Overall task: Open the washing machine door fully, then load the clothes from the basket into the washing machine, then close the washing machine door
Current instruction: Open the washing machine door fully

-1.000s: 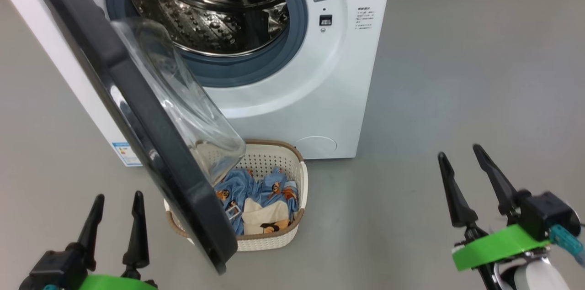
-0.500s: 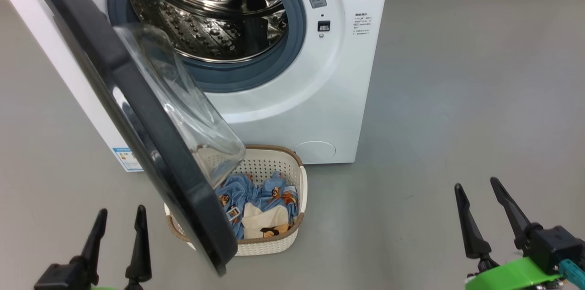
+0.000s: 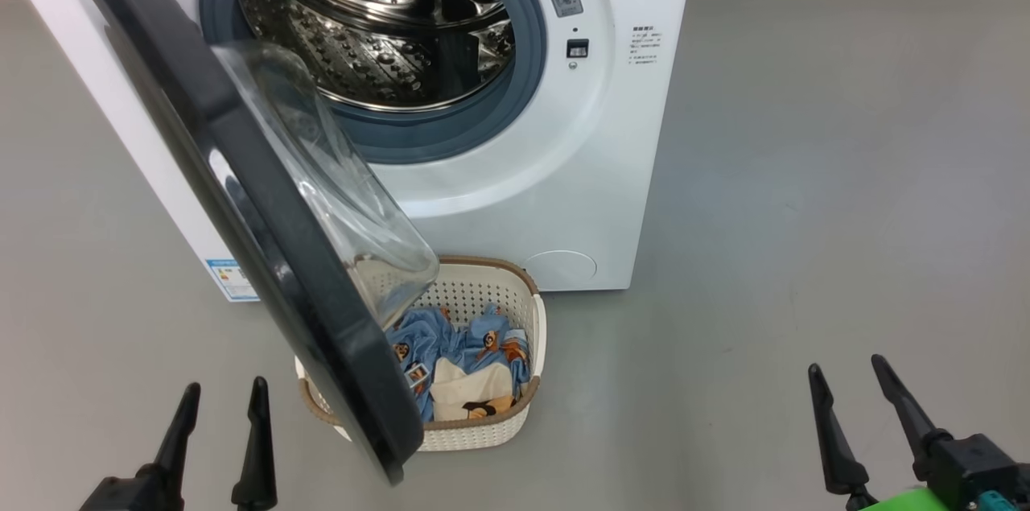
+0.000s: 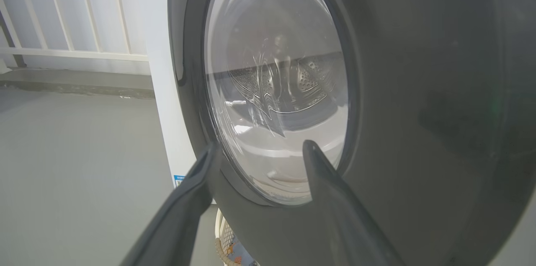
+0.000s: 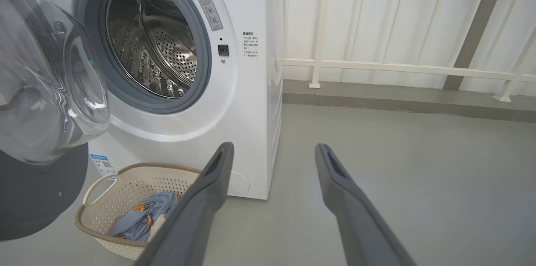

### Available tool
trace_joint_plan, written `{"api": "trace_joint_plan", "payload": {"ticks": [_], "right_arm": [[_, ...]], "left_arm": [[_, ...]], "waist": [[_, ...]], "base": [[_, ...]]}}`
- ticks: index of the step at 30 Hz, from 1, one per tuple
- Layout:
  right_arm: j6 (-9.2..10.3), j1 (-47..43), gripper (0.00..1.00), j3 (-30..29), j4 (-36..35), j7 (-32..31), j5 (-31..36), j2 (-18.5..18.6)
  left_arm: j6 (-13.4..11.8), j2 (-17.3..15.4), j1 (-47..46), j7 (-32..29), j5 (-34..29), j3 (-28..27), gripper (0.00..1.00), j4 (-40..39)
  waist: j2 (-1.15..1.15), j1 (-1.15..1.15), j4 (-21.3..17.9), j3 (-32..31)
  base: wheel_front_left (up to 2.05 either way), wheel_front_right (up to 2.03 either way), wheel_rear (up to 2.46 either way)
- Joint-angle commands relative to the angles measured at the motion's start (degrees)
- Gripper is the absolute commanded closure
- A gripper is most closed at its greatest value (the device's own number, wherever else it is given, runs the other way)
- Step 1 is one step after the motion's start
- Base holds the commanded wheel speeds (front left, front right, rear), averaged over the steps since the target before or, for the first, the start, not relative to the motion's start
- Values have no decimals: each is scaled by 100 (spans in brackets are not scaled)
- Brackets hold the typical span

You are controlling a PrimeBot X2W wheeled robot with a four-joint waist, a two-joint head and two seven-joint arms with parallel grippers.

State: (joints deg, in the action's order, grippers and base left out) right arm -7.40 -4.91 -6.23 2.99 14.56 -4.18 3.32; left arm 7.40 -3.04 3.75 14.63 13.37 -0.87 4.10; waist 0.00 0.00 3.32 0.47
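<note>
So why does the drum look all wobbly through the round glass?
Head view: the steel drum glints with bright spots. Left wrist view: the curved glass of the washing machine door bends it into wavy shapes, with pale glare. Right wrist view: the same glass smears what's behind.

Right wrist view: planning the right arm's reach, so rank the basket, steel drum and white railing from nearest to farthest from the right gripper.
1. The basket, low on the floor, left of the right gripper.
2. The steel drum, upper left, inside the washing machine.
3. The white railing, beyond the machine, at the back.
</note>
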Motion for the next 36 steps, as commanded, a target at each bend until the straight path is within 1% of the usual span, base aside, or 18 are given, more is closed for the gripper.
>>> {"api": "trace_joint_plan", "payload": {"ticks": [1, 6, 19, 28, 36], "right_arm": [[-9, 59, 0, 122, -110, 43, 82, 24], [-9, 66, 0, 117, 64, 43, 172, 3], [-9, 153, 0, 141, 130, 44, 249, -27], [-9, 219, 0, 181, 209, 44, 236, -37], [-9, 277, 0, 202, 229, 44, 218, -40]], "left_arm": [[9, -54, -93, 37, -77, -207, 0, -103], [9, -30, -133, 37, -123, -237, 0, -36], [9, -8, -257, 37, -174, -272, 0, 16], [9, -131, -408, 37, -172, -174, 0, 73], [9, -116, -450, 37, -148, -186, 0, 53]], "waist": [[0, 0, 8, -2], [0, 0, 32, -6], [0, 0, 47, 75], [0, 0, 28, 142], [0, 0, 4, 221]], "base": [[0, 0, 0], [0, 0, 0], [0, 0, 0], [0, 0, 0], [0, 0, 0]]}}
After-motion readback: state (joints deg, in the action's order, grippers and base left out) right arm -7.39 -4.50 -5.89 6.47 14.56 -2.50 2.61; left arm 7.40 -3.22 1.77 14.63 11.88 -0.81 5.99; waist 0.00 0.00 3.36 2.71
